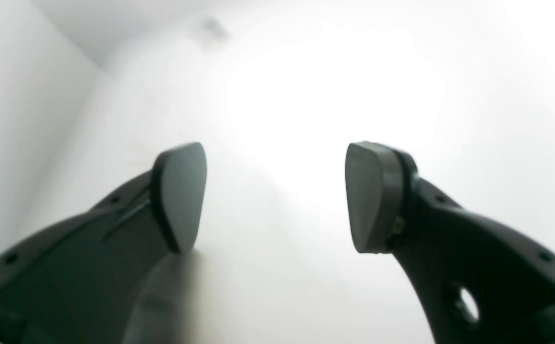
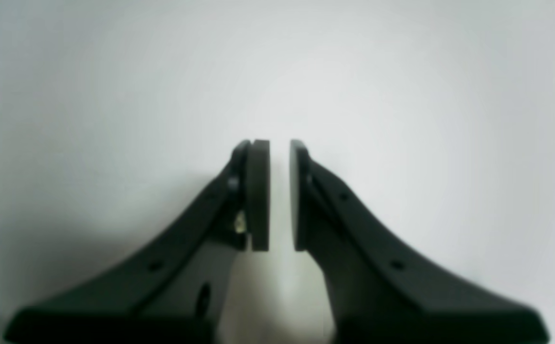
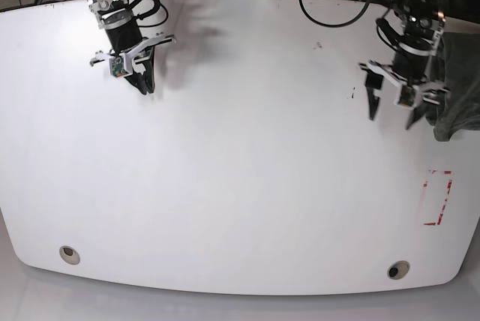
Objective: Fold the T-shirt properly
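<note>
The T-shirt (image 3: 457, 85) lies bunched at the far right edge of the table (image 3: 240, 186), partly hanging off it. The left gripper (image 3: 391, 111) hangs just beside the T-shirt with jaws wide apart and empty; the right gripper (image 3: 142, 81) is well apart from it, jaws almost closed on nothing. A pinch on one loose fold there could drag the cloth off the table.

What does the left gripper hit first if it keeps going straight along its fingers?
Likely the bare white table. The left gripper stands open with nothing between its fingers, pointing down at the tabletop. The grey T-shirt lies off to its side at the table's edge, seemingly out of that line; depth is unclear.
</note>
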Motion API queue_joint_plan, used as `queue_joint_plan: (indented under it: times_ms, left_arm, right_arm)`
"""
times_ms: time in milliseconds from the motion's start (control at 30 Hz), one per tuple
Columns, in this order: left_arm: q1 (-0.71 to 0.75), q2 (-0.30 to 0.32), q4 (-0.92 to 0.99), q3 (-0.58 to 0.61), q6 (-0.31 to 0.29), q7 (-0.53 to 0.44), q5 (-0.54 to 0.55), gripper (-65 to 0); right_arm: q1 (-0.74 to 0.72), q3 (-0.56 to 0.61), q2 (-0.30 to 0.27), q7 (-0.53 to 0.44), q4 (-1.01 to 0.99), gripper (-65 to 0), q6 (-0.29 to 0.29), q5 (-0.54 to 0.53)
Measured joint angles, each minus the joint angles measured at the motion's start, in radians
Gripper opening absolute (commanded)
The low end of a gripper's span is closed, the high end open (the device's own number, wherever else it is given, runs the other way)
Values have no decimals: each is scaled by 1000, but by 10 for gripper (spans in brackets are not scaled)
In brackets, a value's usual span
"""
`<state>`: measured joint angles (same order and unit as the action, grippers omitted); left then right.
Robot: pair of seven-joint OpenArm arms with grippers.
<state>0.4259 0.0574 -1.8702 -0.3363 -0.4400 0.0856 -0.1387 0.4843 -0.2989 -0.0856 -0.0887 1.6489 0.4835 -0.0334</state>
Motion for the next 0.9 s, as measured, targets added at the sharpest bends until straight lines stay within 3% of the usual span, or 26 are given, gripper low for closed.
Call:
queue_joint_plan:
  times_ms: [200, 367, 667, 900]
  left_arm:
    - [191, -76, -2, 50, 3, -87, 4, -237]
    - [380, -98, -31, 81, 11, -159, 5, -278]
    - [682, -117, -38, 189, 18, -281, 4, -304]
    - [787, -83, 62, 194, 87, -402, 12, -304]
  right_arm:
    - [122, 2, 2, -16, 1, -585, 3, -59]
    - [237, 1, 0, -25, 53, -585, -8, -103]
    - [469, 5, 6, -28, 161, -585, 5, -209]
    - [593, 6, 6, -53, 156, -585, 56, -223]
